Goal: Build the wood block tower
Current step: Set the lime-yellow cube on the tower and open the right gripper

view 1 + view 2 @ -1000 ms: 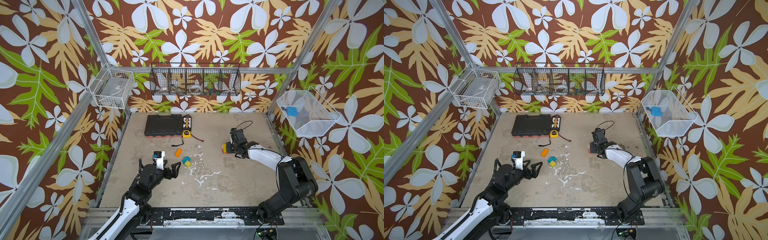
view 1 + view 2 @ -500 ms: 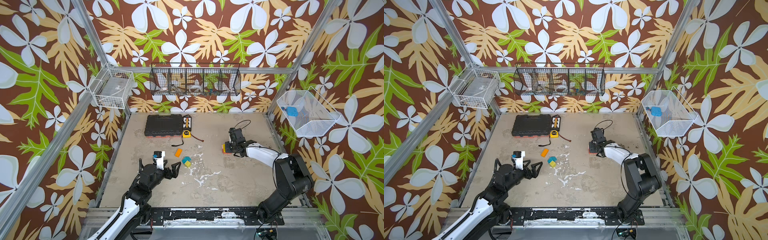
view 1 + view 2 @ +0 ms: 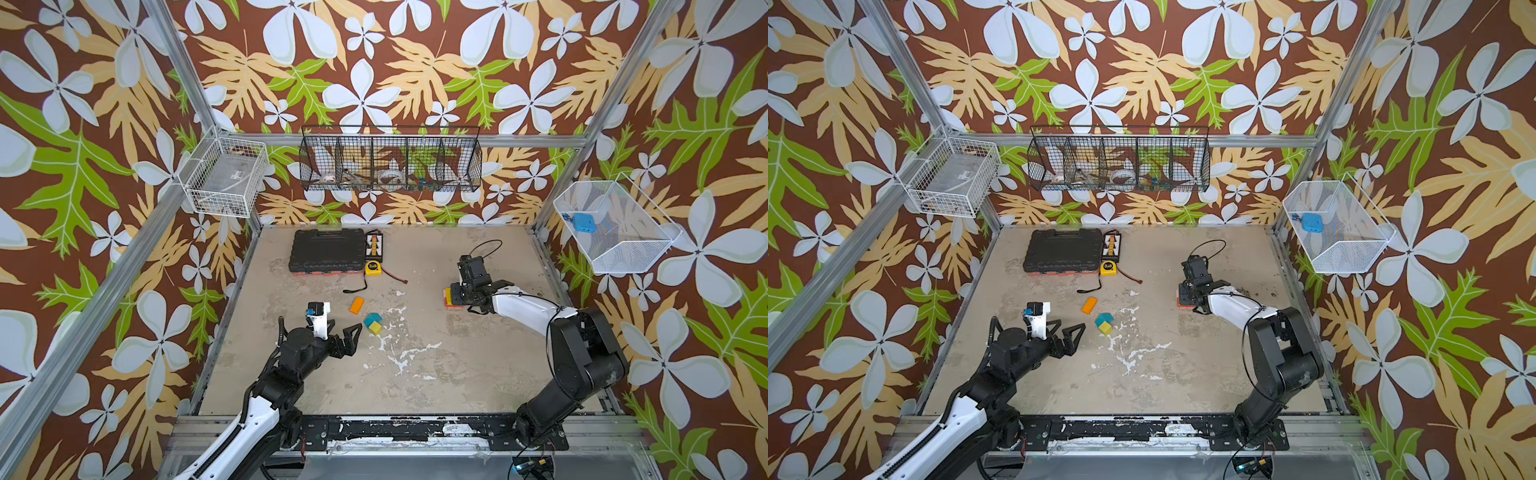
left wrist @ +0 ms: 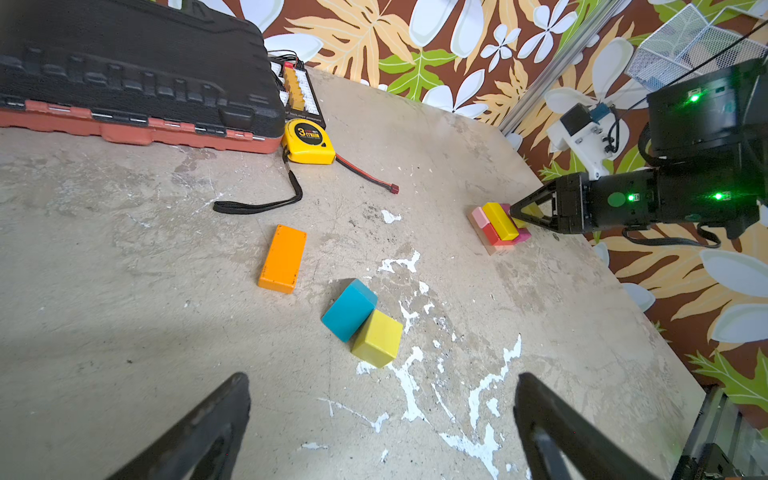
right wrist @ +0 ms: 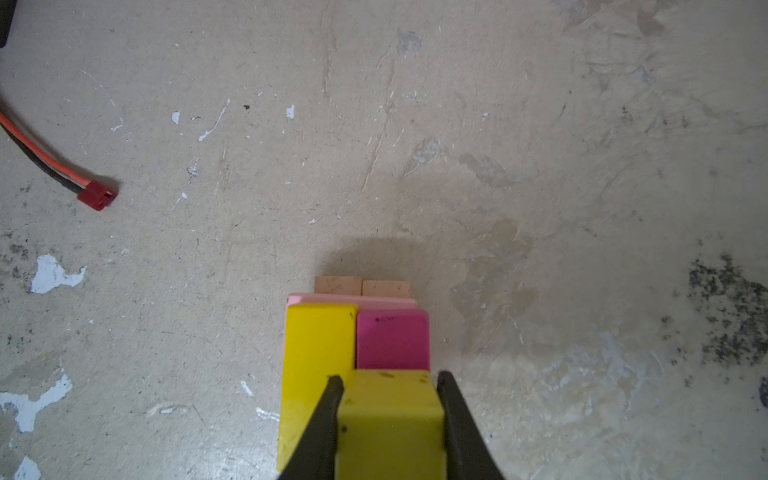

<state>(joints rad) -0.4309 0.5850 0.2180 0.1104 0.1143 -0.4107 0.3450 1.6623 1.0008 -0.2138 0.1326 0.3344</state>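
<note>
The tower (image 3: 448, 298) is a low stack on the right of the table. It has two tan planks (image 5: 361, 286) at the bottom, then pink (image 5: 353, 300), red (image 4: 490, 237) and magenta (image 5: 392, 338) bricks, with a yellow brick (image 5: 318, 353) on top. My right gripper (image 5: 389, 378) is shut on a yellow cube (image 5: 388, 419) beside the yellow brick, over the magenta one. An orange brick (image 4: 282, 258), a teal block (image 4: 349, 309) and another yellow cube (image 4: 377, 338) lie loose at mid-table. My left gripper (image 4: 382, 380) is open and empty just short of them.
A black tool case (image 3: 326, 251), a connector board (image 3: 375, 245) and a yellow tape measure (image 3: 374, 267) with its strap sit at the back left. A red-plugged cable (image 5: 96, 195) lies near the tower. Wire baskets hang on the walls.
The right arm has shifted slightly at the tower with the yellow cube still in its grip. The left arm and the loose blocks have not moved.
</note>
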